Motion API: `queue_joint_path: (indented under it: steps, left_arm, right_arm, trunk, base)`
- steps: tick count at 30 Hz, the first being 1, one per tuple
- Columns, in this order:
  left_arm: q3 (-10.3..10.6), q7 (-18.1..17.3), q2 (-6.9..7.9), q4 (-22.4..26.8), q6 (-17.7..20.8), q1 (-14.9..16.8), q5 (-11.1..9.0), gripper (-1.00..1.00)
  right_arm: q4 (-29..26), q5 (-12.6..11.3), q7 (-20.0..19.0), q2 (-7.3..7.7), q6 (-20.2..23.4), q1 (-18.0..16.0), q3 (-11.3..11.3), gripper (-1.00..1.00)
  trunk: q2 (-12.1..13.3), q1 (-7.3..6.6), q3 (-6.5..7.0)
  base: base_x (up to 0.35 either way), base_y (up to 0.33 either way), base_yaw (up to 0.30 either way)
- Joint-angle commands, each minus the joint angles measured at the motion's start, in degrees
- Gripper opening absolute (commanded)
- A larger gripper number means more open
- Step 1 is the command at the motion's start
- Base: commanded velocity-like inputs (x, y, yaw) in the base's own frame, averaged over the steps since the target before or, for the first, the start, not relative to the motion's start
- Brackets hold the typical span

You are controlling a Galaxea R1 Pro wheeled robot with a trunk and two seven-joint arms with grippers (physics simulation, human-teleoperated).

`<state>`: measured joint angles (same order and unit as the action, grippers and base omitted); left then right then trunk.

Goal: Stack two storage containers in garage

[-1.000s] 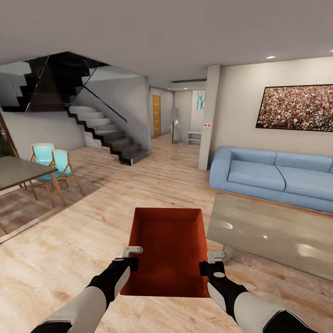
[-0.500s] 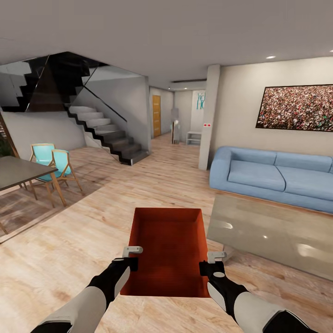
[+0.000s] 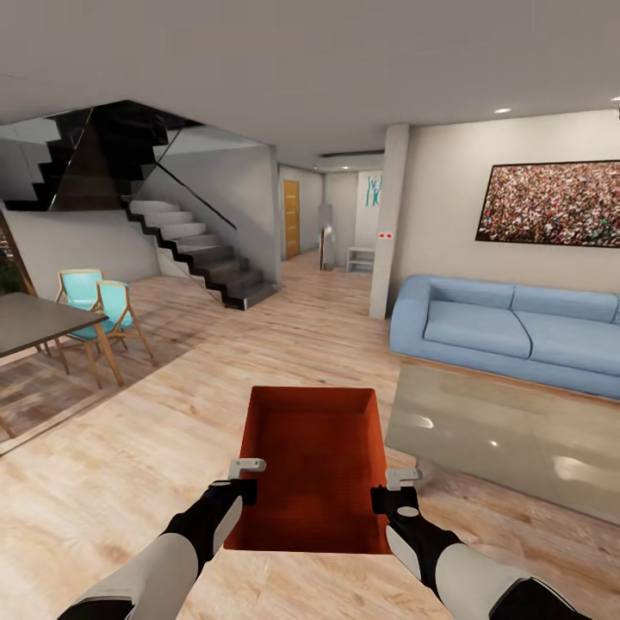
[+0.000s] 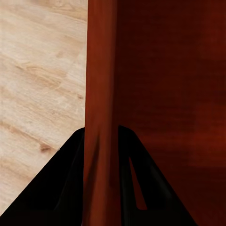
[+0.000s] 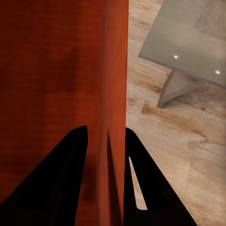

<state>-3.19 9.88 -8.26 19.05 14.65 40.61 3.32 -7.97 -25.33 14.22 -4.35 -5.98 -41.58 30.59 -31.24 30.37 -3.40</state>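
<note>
The left end effector (image 3: 244, 479) is clamped on the left wall of the orange-red storage container (image 3: 314, 465); the wall sits between its two fingers (image 4: 66, 188). The right end effector (image 3: 389, 488) is clamped likewise on the right wall. The storage container hangs level above the light wood plank floor (image 3: 129, 448). Just right of the container stands a glass coffee table (image 3: 508, 435). Beyond the container lie a blue sofa (image 3: 508, 327), a staircase (image 3: 202, 254) and turquoise chairs (image 3: 99, 306).

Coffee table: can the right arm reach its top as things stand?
Probably not freely. The right gripper is shut on the storage container's right wall, and the left gripper clamps the opposite wall. The coffee table sits close by on the right, but reaching it means letting go.
</note>
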Motion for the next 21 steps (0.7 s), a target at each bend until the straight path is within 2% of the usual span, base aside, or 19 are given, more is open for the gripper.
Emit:
queue_joint_path:
  steps: [1, 13, 21]
  left_arm:
    - [-1.1, 0.3, -0.35, -0.1, 0.5, 0.0, 1.1, -1.00]
    - [-1.1, 0.3, -0.35, -0.1, 0.5, 0.0, 1.1, -1.00]
    - [-1.2, 0.3, -0.35, -0.1, 0.5, 0.0, 1.1, -1.00]
  right_arm:
    - [-0.4, 0.3, 1.4, -0.05, -0.4, -0.1, -0.3, -1.00]
    - [-0.4, 0.3, 1.3, -0.05, -0.3, -0.1, -0.3, -1.00]
    - [-0.4, 0.3, 1.3, -0.05, -0.3, -0.1, -0.3, -1.00]
  trunk:
    - [-0.1, 0.02, -0.03]
    - [-0.1, 0.02, 1.00]
    - [-0.1, 0.02, 1.08]
  base:
    - [0.000, 0.000, 0.000]
    - [0.000, 0.000, 0.000]
    - [0.000, 0.000, 0.042]
